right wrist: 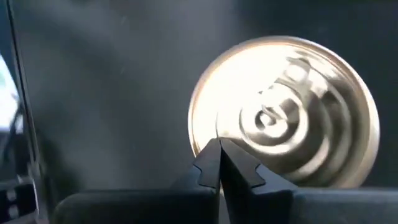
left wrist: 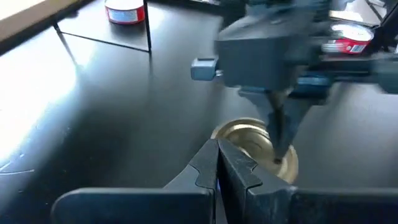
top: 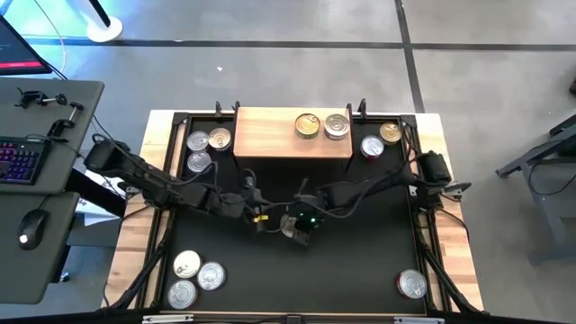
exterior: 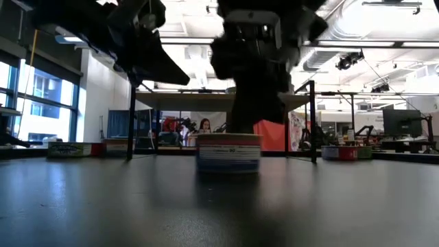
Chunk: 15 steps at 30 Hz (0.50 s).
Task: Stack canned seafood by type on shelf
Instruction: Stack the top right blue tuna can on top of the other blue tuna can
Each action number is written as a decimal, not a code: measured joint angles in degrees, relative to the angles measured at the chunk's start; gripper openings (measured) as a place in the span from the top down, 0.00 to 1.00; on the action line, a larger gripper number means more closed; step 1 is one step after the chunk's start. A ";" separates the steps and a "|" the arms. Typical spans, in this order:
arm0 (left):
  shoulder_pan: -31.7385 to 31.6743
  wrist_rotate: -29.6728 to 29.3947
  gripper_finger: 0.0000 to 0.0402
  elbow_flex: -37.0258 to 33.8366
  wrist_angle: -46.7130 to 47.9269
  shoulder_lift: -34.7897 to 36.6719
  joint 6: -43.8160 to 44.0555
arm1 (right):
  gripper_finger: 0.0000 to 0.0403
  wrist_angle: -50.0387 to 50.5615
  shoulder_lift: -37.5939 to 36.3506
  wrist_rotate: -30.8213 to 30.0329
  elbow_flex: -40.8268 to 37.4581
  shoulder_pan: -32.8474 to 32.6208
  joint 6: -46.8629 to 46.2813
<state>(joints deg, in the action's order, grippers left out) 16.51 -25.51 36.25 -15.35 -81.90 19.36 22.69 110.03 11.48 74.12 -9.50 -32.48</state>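
The right gripper (right wrist: 219, 163), fingers pressed together holding nothing, hangs over a gold-lidded can (right wrist: 286, 112) mid-mat, seemingly nudging rather than gripping, left gripper (left wrist: 217, 167) likewise closed empty.

Robotics lab, monitors (exterior: 401, 122), desk keyboard (top: 18, 158)

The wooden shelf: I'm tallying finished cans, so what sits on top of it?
Two round tins, a gold-lidded can and a silver-lidded can, rest on the light wooden shelf. Anything beneath the board is hidden.
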 joint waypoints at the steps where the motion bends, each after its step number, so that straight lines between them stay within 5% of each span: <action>1: 0.00 0.36 1.00 0.00 0.04 -0.30 0.02 | 1.00 2.84 0.03 -0.39 1.86 -0.04 1.74; 8: 1.24 5.63 1.00 0.00 0.69 -0.70 0.02 | 1.00 17.11 -5.32 -5.26 4.30 0.21 8.22; 15: 3.56 6.77 1.00 0.02 -7.44 -8.41 -3.50 | 1.00 3.29 -8.91 -1.70 -11.32 0.48 -3.36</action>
<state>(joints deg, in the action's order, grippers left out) 20.08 -18.74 36.27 -22.80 -90.31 15.86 25.98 101.12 9.78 62.80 -9.02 -35.84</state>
